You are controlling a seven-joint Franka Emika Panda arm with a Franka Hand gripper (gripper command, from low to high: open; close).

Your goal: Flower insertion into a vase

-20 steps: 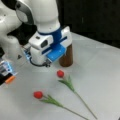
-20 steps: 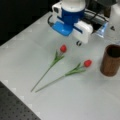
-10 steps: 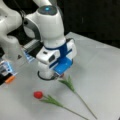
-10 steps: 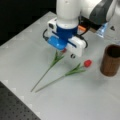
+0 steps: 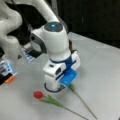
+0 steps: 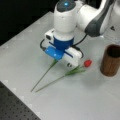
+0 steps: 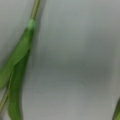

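A red tulip [image 6: 87, 63] on a green stem, a dark-brown vase [image 6: 111, 60], a white-and-blue gripper [image 6: 63, 56] are seen.

Two flowers are laid flat on the table [image 6: 22, 50]. In a front view, the gripper [image 6: 65, 60] is placed low over one flower [image 6: 46, 72], hiding its head. The other flower [image 6: 72, 72] is found just beside it, and the vase [image 6: 111, 60] is stood upright to the right, apart from both.
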